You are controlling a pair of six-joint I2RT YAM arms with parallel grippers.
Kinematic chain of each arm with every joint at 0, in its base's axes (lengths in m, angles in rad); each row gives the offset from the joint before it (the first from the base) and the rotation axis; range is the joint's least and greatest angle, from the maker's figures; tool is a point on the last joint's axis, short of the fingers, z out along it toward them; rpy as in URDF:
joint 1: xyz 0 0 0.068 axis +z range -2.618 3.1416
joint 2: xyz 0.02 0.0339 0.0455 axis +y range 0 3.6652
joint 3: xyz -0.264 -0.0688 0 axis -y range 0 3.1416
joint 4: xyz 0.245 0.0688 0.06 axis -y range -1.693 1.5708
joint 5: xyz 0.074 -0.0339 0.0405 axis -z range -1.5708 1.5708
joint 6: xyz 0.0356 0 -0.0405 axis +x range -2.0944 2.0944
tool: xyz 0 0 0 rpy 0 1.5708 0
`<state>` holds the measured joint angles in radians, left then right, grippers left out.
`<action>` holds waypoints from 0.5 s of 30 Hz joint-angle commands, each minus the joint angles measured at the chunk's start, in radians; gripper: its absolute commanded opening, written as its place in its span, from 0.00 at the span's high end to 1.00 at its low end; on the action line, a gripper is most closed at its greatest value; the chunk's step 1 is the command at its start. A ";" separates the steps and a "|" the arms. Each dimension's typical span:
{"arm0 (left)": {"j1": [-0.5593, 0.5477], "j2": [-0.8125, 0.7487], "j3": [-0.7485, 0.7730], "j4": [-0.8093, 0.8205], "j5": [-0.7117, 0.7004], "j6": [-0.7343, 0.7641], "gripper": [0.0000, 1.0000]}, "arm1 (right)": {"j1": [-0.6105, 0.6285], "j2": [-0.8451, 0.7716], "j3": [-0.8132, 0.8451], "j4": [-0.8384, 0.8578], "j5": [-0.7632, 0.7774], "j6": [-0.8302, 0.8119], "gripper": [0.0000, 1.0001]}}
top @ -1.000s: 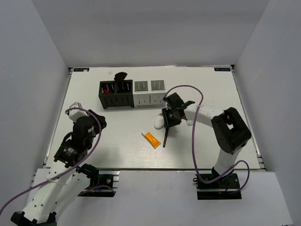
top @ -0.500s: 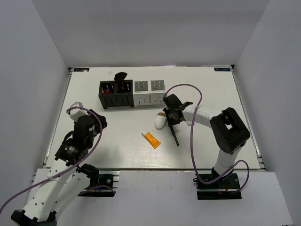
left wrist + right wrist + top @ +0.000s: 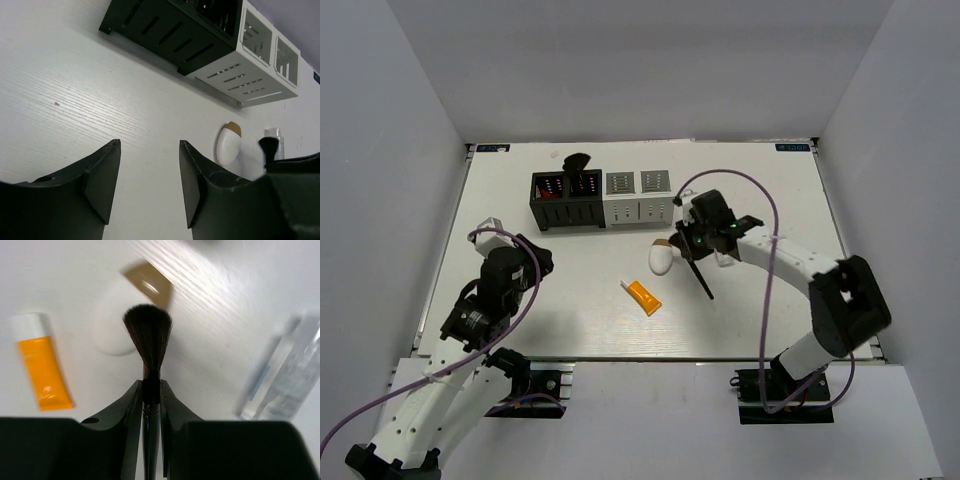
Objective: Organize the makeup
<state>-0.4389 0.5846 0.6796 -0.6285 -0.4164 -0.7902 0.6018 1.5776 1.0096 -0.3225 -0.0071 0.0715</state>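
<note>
Makeup brush (image 3: 704, 281) | gripped by right hand (image 3: 150, 390), long axis slanting to lower right | black box (image 3: 567, 212) up-left of it | left hand (image 3: 149, 170) wide, farther off

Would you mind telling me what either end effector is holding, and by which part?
The right end effector grips a black makeup brush on its handle just below the bristles; the left end effector is open and empty.
</note>
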 commanded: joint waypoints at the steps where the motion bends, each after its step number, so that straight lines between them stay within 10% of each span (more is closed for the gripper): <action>1: -0.001 -0.009 -0.035 0.023 0.063 -0.032 0.40 | -0.005 -0.140 0.067 0.106 -0.310 -0.235 1.00; 6: -0.001 -0.025 -0.066 0.047 0.090 -0.060 0.40 | -0.002 -0.098 0.210 0.232 -0.697 -0.383 1.00; 15: -0.001 -0.035 -0.057 0.007 0.113 -0.084 0.40 | 0.050 0.450 0.921 0.572 -0.745 -0.087 1.00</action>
<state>-0.4389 0.5701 0.6151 -0.6117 -0.3264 -0.8501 0.6373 1.9419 1.7741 0.0669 -0.6979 -0.1093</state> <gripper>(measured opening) 0.602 0.227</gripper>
